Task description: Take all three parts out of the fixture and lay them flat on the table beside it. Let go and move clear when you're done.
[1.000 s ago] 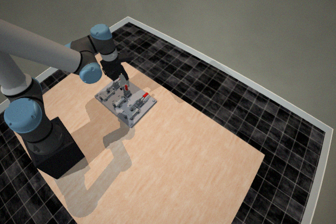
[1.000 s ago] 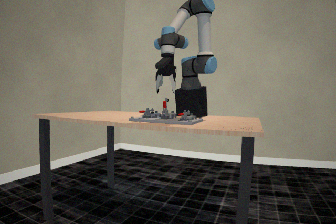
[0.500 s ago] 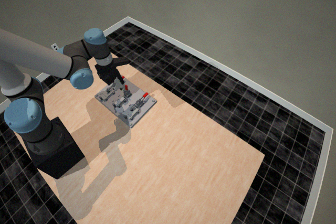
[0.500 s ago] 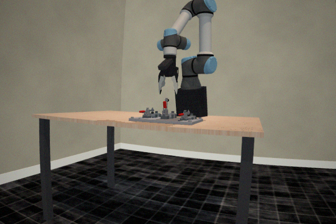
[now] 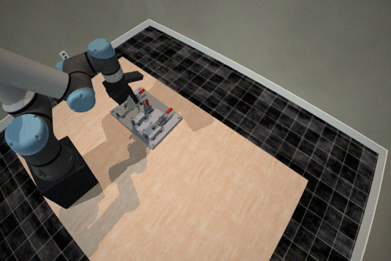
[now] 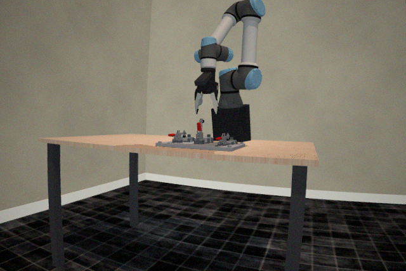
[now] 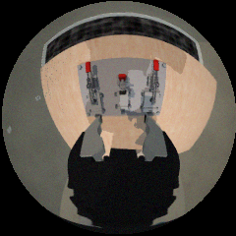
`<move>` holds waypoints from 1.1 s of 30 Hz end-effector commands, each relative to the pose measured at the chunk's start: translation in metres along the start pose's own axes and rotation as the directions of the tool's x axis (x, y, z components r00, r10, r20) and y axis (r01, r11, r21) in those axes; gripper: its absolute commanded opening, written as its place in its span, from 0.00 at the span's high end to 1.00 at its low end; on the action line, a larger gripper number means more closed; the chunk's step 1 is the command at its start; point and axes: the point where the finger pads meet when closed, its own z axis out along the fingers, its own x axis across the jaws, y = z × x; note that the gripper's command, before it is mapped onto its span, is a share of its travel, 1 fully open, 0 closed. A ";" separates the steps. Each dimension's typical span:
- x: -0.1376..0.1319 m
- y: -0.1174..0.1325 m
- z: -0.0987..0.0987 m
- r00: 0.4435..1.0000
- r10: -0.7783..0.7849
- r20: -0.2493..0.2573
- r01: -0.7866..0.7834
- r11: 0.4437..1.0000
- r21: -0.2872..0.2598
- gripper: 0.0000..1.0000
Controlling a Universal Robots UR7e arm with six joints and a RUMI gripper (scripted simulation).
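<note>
A grey fixture plate [image 5: 147, 118] lies on the wooden table, also seen in the exterior view [image 6: 200, 143] and the wrist view [image 7: 121, 90]. It carries three toggle clamps with red handles. The middle clamp's handle [image 6: 198, 125] stands upright; the two outer handles [image 5: 169, 110] [image 5: 142, 90] lie flat. Grey parts sit under the clamps [image 7: 123, 100]. My gripper [image 6: 205, 105] hangs well above the plate's robot-side edge, fingers pointing down, open and empty. It also shows in the wrist view [image 7: 124, 140].
The robot's black base [image 5: 63, 176] stands at the table's edge behind the fixture. The table edge drops to a dark tiled floor [image 5: 284, 119].
</note>
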 end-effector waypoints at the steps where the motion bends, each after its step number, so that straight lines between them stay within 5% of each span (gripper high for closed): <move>1: 0.000 0.006 -0.001 1.000 -0.001 0.002 0.001 1.000 0.000 0.41; 13: -0.001 0.006 0.008 1.000 -0.003 0.003 0.003 1.000 -0.002 0.41; 33: -0.001 0.006 0.065 1.000 -0.003 0.002 0.003 1.000 -0.002 0.41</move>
